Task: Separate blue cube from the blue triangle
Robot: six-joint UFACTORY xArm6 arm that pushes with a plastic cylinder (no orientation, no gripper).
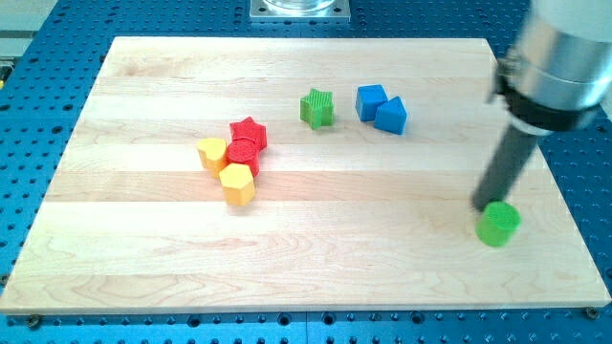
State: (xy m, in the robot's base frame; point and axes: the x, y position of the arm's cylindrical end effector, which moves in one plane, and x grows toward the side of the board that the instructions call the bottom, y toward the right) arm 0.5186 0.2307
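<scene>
The blue cube (pixel 370 100) and the blue triangle (pixel 392 116) sit touching each other at the view's upper middle-right, the cube on the left. My tip (pixel 483 205) is far from them, at the view's lower right. It stands just above and left of a green cylinder (pixel 498 224), touching or nearly touching it.
A green star-shaped block (pixel 316 108) lies left of the blue cube. A cluster sits at the view's middle-left: red star (pixel 250 133), red cylinder (pixel 243 153), yellow heart (pixel 211 152), yellow hexagon (pixel 236 182). The wooden board's (pixel 143 239) right edge runs close to the green cylinder.
</scene>
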